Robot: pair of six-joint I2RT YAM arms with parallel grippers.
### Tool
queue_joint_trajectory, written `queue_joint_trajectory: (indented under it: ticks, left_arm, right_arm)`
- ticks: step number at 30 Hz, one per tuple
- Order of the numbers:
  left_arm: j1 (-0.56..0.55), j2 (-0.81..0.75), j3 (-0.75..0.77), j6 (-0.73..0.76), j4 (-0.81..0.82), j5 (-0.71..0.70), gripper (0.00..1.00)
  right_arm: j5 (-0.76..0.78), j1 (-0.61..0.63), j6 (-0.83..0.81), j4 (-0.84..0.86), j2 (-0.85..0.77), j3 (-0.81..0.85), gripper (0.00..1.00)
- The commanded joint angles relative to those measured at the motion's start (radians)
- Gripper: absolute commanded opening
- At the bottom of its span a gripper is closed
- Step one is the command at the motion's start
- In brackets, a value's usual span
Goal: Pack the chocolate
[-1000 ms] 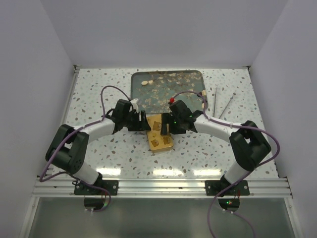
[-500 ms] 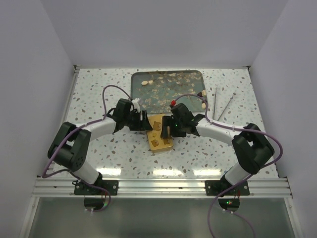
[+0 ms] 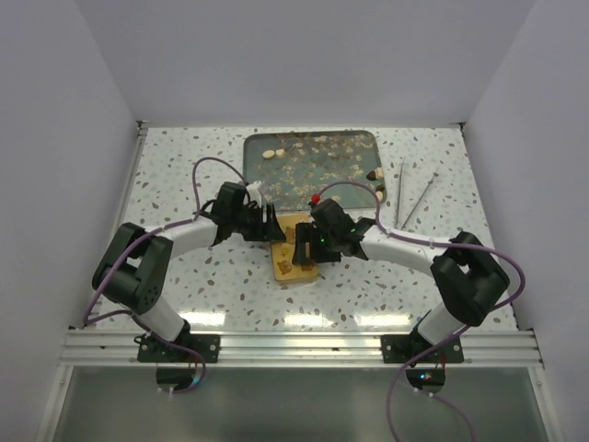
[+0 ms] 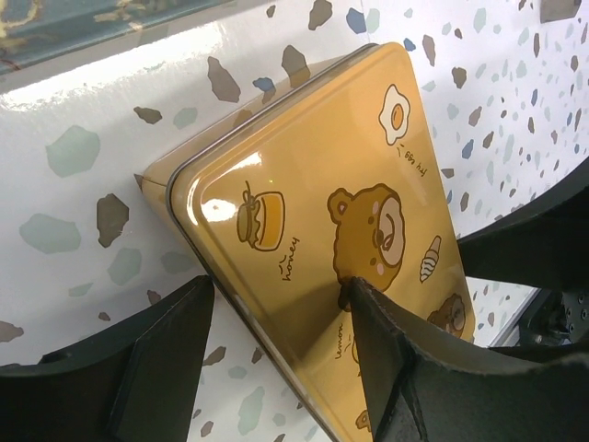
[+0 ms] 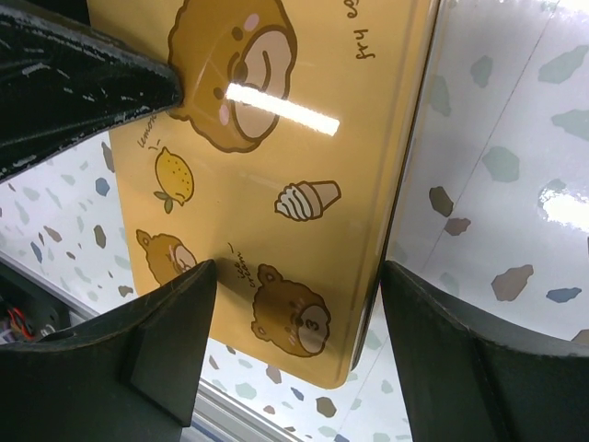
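The gold tin (image 3: pixel 296 261) with bear prints lies shut on the white table, just in front of the teal tray (image 3: pixel 262 180). A few chocolate lumps lie on the tray: cream ones (image 3: pixel 273 154) at its back left, dark and tan ones (image 3: pixel 375 174) at its right edge. My left gripper (image 3: pixel 272 224) is open over the tin's back left edge; in the left wrist view (image 4: pixel 276 295) one finger (image 4: pixel 396 368) is over the lid (image 4: pixel 350 184) and the other over the table. My right gripper (image 3: pixel 304 241) is open over the tin's right side (image 5: pixel 299 276), straddling the lid's edge (image 5: pixel 405 184).
Two thin metal sticks (image 3: pixel 416 198) lie on the table to the right of the tray. The tray's corner shows at the top left of the left wrist view (image 4: pixel 55 28). The left gripper's finger (image 5: pixel 83 83) shows in the right wrist view. White walls enclose the table.
Both grippers have closed in on the tin from either side: the right one moved left and down over it, the left one moved slightly right. The tin has shifted a little.
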Motion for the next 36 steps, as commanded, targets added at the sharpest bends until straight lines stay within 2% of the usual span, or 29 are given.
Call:
queue_joint_trajectory:
  ticks: [1, 7, 12, 15, 17, 22, 25, 28, 31, 36]
  left_arm:
    - [-0.001, 0.007, 0.032, 0.002, 0.088, 0.048, 0.66]
    - [-0.017, 0.007, 0.042, -0.004, 0.123, 0.073, 0.66]
    - [-0.01, -0.039, 0.042, 0.042, 0.051, 0.015, 0.69]
    - [0.042, -0.088, 0.01, 0.043, 0.021, 0.002, 0.71]
    - [0.118, -0.152, -0.016, 0.045, -0.001, 0.005, 0.72]
    - [0.314, -0.296, 0.013, 0.134, -0.157, -0.056, 0.75]
    - [0.441, -0.347, 0.085, 0.169, -0.267, -0.062, 0.8]
    - [0.522, -0.378, 0.145, 0.21, -0.344, -0.091, 0.83]
    - [0.534, -0.41, 0.228, 0.25, -0.465, -0.183, 0.85]
    - [0.536, -0.503, 0.283, 0.258, -0.493, -0.243, 0.9]
  right_arm:
    - [-0.01, 0.019, 0.017, -0.005, -0.029, -0.02, 0.74]
    - [-0.023, 0.028, 0.026, 0.007, -0.037, -0.019, 0.74]
    - [0.015, 0.027, 0.014, -0.039, -0.064, 0.007, 0.75]
    - [0.053, 0.02, -0.027, -0.105, -0.091, 0.047, 0.75]
    - [0.075, 0.001, -0.053, -0.146, -0.126, 0.059, 0.76]
    - [0.076, -0.153, -0.125, -0.202, -0.225, 0.049, 0.8]
    - [0.093, -0.251, -0.196, -0.254, -0.264, 0.064, 0.81]
    - [0.101, -0.341, -0.246, -0.309, -0.29, 0.105, 0.82]
    - [0.101, -0.44, -0.28, -0.355, -0.345, 0.15, 0.83]
    - [0.145, -0.576, -0.334, -0.415, -0.437, 0.237, 0.85]
